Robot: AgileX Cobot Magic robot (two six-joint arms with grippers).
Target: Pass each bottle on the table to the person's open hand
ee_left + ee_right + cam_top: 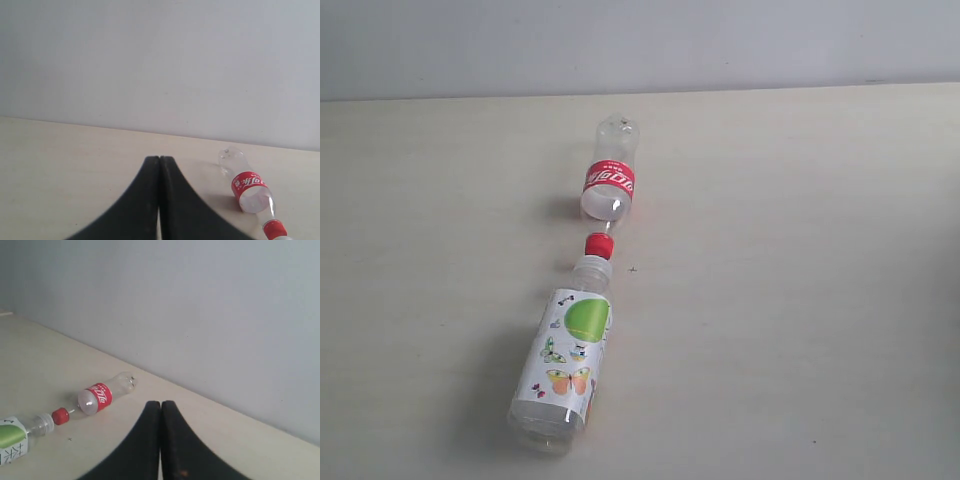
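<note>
Hovering left hand (pixel 159 159) closed, right hand (pixel 161 403) closed

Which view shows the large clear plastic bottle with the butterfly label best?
The exterior view: the large clear butterfly-label bottle lies whole on the pale table, red cap to base. The left wrist view catches only its cap at the frame edge; the right wrist shows cap, neck and part of the label.

Clear bottle (pixel 617 135) bears a red label (pixel 609 180); butterfly-patterned bottle (pixel 566 360) seems red-capped.
</note>
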